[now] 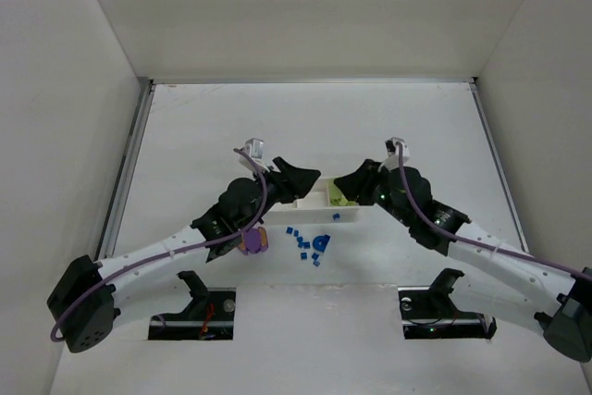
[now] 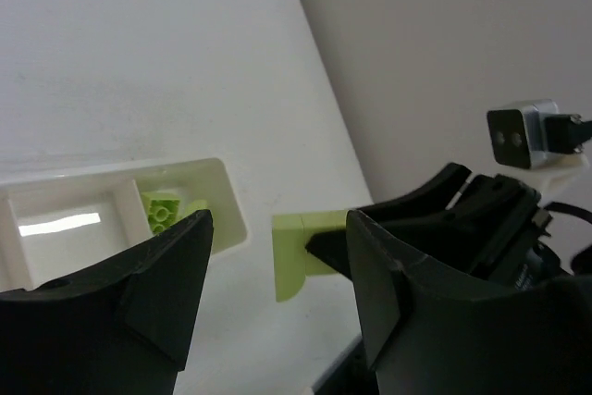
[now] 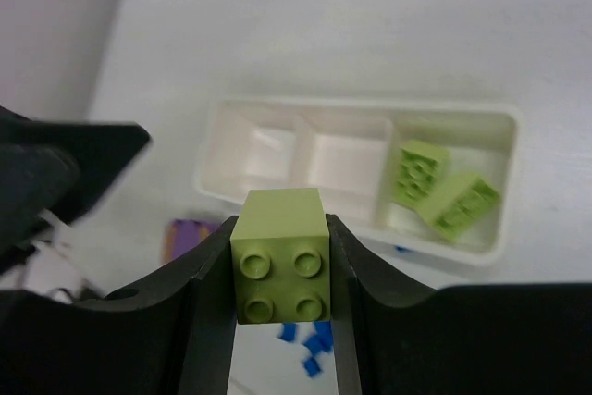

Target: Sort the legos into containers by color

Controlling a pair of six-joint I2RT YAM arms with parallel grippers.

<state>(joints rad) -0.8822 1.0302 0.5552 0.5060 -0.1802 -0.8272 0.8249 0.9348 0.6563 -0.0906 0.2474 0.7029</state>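
Note:
My right gripper [image 3: 280,270] is shut on a yellow-green four-stud brick [image 3: 280,252], held above the near rim of the white three-compartment tray [image 3: 356,106]. Two more yellow-green bricks [image 3: 442,187] lie in its right compartment; the other two compartments look bare. In the left wrist view the same held brick [image 2: 294,256] hangs between the fingers of my open left gripper [image 2: 279,221] without touching them, and a right-gripper finger [image 2: 326,250] shows against it. From above, the left gripper [image 1: 301,178] and right gripper [image 1: 344,182] meet tip to tip over the tray [image 1: 310,202].
Several small blue bricks [image 1: 303,242] and a rounded blue piece [image 1: 321,241] lie on the table in front of the tray. A purple-and-orange piece [image 1: 252,242] sits beside the left arm. White walls enclose the table on three sides.

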